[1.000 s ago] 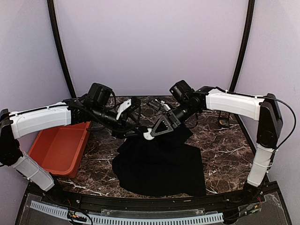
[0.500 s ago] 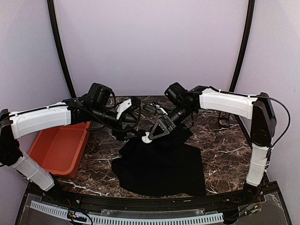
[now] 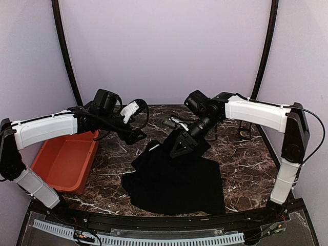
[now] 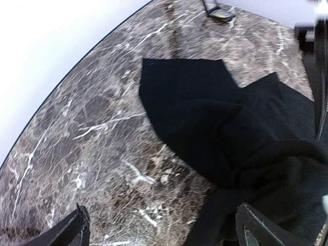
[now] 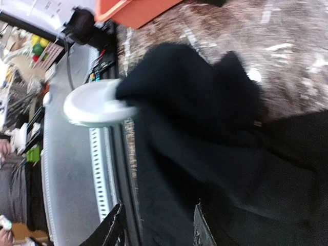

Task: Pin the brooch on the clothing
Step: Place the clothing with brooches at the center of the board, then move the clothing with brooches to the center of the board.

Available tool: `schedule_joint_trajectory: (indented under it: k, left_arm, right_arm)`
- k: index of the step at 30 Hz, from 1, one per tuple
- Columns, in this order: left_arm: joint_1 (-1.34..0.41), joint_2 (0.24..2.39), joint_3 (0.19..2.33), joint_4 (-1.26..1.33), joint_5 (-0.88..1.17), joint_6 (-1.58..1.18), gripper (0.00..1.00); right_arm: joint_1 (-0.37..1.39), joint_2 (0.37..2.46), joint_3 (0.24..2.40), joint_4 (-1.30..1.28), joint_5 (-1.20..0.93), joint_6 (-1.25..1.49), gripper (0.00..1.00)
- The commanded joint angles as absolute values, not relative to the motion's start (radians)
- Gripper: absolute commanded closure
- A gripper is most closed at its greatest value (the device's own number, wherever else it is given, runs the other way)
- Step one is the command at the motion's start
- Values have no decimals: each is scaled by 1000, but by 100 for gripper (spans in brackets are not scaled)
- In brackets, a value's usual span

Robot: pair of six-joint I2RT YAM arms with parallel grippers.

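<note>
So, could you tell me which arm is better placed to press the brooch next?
Right, probably: the right gripper hangs above the shirt beside the white brooch; the left gripper sits open, aside.

My left arm (image 3: 43, 130) and right arm (image 3: 253, 111) wear smooth white shells between black joints. Thin black cables (image 3: 321, 128) loop along them; my fingers (image 4: 69, 233) are black wedges.

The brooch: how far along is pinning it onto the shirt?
Looks done: the white brooch sits at a raised fold of the shirt, held by neither arm. In hand: nothing; left and right jaws stand open. Left: perhaps withdrawing the arms; the pin itself is hidden.
</note>
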State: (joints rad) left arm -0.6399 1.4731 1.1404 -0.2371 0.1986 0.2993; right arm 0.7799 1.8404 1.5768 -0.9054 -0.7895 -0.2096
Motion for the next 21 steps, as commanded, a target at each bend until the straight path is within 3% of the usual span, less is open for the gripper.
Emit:
schedule_joint_trajectory:
  k: [1,4,8,21]
  left_arm:
    - [-619,1471,1150,-231,136,254,1]
    - [-603,1418,1121,-197,276,259,1]
    - [-600,1439,1131,-251,291,283,1]
    - [-591,1551,1194,-319,161,275,1]
  right_arm:
    - [661,1750,1516,-799,-689,-168,56]
    - [615,1792,1549,-765,-560,-116,56]
    - [603,1959,1681,-801,-363,-66,56]
    - [662,2317,1978,-886,-379,-26,52]
